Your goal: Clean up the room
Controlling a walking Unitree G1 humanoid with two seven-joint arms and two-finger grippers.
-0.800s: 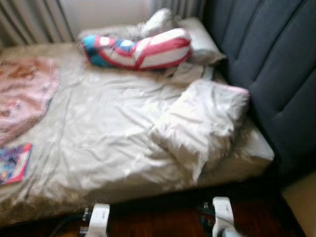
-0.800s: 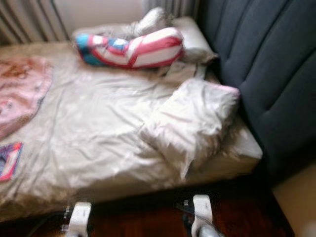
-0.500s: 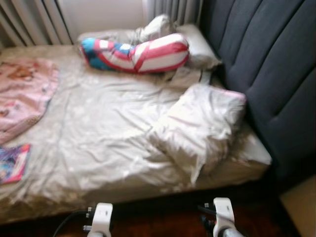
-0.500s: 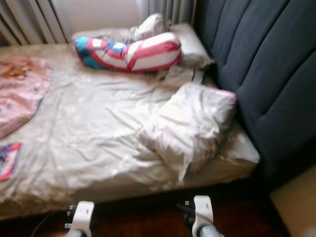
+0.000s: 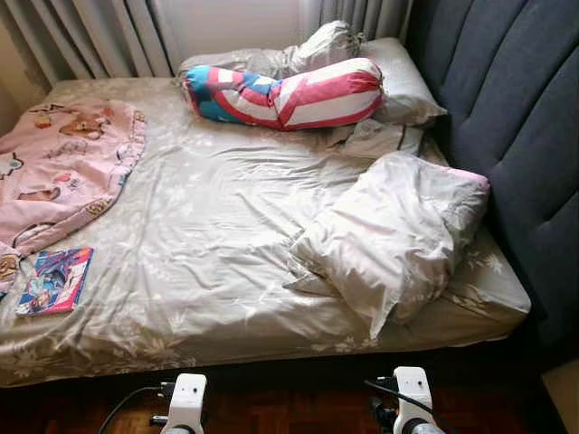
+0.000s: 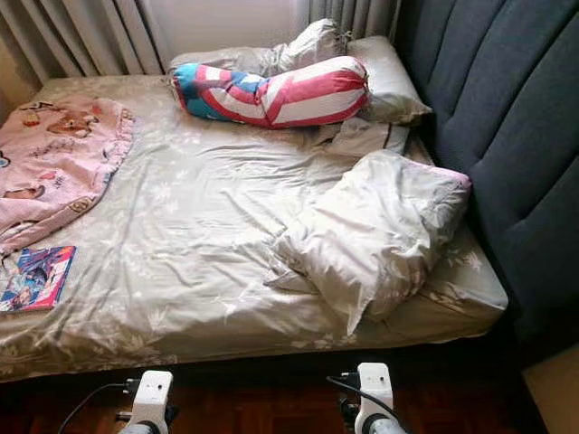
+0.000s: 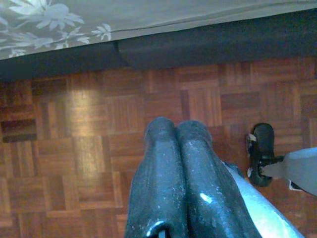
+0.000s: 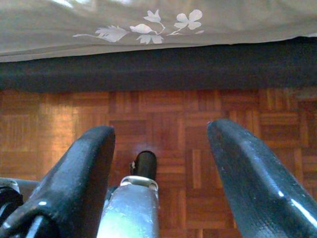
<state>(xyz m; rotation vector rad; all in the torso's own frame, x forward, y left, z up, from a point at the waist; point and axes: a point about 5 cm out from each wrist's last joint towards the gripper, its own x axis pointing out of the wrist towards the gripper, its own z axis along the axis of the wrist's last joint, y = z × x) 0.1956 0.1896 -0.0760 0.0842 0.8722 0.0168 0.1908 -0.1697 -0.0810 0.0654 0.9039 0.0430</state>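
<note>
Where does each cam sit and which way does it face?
Left/right eye: head, looking down at grey floral-sheet bed; both wrists at bottom edge.
Left wrist: along shut left hand toward brown parquet floor.
Right wrist: along open right hand, same floor.
Shared: both wrist views catch the bed edge.

Three pillows [image 5: 389,240] — one book [image 5: 54,280]

A dark blue padded headboard [image 5: 516,117] stood at the right end of the bed. Grey curtains [image 5: 99,36] hung behind the bed, with a bare white wall [image 5: 231,23] between them. The floor [image 7: 89,148] was brown wood in little squares. A dark bed base [image 8: 158,69] showed under the sheet's edge.
</note>
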